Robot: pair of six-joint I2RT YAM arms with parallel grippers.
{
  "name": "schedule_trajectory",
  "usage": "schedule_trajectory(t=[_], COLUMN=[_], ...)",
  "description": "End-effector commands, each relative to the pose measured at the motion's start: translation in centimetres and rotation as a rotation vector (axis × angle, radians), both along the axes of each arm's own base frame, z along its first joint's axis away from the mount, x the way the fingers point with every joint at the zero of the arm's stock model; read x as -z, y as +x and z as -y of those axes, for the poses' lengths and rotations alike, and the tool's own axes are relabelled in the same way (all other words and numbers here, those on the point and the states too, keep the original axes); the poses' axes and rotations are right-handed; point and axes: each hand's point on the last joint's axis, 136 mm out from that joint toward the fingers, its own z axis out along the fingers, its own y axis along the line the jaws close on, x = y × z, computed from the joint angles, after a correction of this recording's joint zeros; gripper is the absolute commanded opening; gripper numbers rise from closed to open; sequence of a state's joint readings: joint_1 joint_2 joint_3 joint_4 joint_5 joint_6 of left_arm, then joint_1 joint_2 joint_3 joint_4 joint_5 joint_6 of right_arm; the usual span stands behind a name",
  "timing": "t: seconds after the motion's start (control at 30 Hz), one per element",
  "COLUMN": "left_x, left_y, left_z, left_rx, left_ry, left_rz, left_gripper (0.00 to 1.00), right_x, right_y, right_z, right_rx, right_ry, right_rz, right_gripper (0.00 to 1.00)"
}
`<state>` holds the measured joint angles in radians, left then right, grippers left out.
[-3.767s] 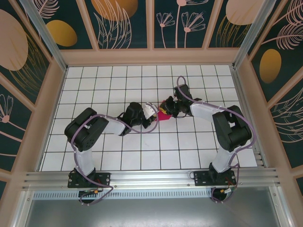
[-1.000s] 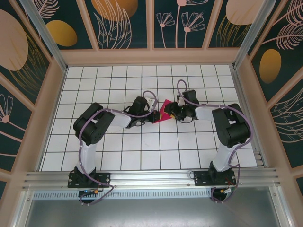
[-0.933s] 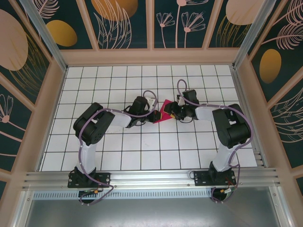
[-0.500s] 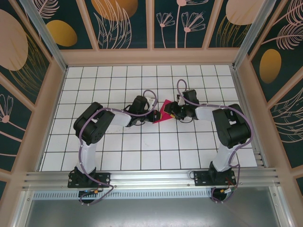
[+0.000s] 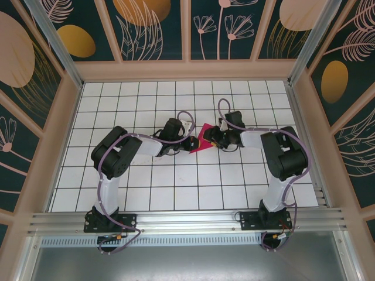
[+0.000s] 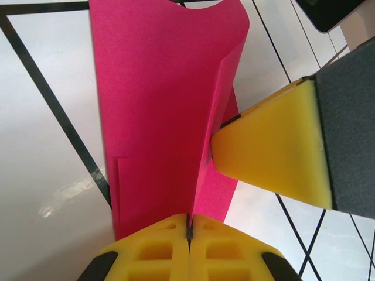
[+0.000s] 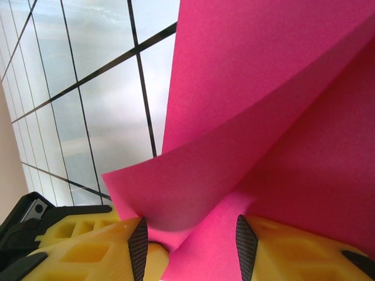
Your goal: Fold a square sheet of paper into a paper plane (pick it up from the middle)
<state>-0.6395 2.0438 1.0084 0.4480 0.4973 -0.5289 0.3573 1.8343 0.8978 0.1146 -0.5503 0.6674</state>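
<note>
Magenta paper (image 5: 201,140), partly folded, sits near the middle of the frame in your top view, on the white gridded worktop (image 5: 176,193) between the two arms. Your left gripper (image 6: 188,225) is pressed together, pinching the paper's upright crease. Your right gripper (image 7: 187,249) stands parted, its yellow fingers (image 7: 88,246) straddling a curled fold of the paper.

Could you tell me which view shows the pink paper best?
Left wrist: the pink paper shows its crease and layers. Right wrist: curled flaps, very close. Top external: a small distant patch.
</note>
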Motion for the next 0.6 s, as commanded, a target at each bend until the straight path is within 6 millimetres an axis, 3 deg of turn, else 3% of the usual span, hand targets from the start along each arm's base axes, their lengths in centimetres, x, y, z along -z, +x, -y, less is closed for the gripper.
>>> schedule_trajectory(t=[0.0,0.3,0.47,0.57], left_x=[0.2,-2.0,-3.8,-3.8], left_y=[0.4,1.0,2.0,2.0], left_z=[0.0,-1.0,-2.2,-3.2], left_rx=[-0.001,-0.048,-0.116,-0.173], left_ry=[-0.007,-0.010,-0.020,-0.017], left_rz=[-0.020,0.021,0.046,0.040], left_gripper=[0.10,0.35,0.38,0.38], right_x=[1.7,4.6,5.7,6.4], right_y=[0.2,-1.1,-1.4,-1.8], right_z=[0.8,2.8,3.8,4.4], right_rx=[0.030,0.088,0.111,0.119], right_ry=[-0.074,-0.203,-0.278,-0.316], right_rz=[-0.049,-0.173,-0.235,-0.268], right_gripper=[0.47,0.47,0.48,0.49])
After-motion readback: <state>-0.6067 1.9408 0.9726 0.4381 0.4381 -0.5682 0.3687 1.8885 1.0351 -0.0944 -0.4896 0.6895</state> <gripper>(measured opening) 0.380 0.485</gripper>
